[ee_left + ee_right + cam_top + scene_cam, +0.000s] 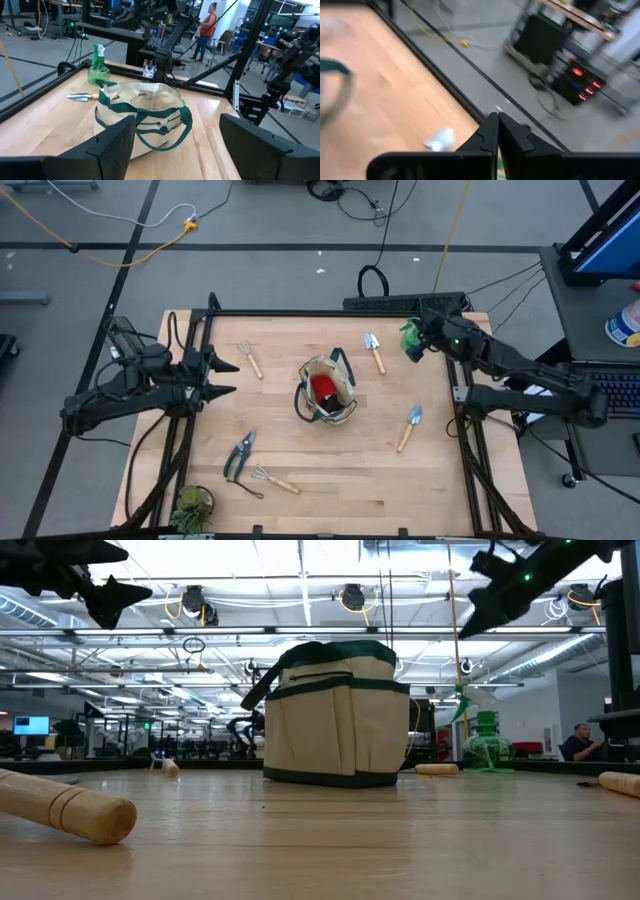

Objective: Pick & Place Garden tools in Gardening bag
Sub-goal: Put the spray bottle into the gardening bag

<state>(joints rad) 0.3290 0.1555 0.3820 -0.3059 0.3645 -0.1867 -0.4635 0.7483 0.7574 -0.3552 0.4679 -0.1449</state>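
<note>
The gardening bag [327,392] stands mid-table with red gloves [322,388] inside. The green spray bottle [410,338] stands at the far right corner, under the right gripper [418,340], whose fingers are pressed together. It should open wide before descending. The left gripper [228,377] waits, spread wide.

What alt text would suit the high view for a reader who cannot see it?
A beige gardening bag with something red inside sits mid-table, ringed by two trowels, two fork rakes and pruners. The left end effector waits open at the left edge; the right end effector is beside a green spray bottle.
</note>
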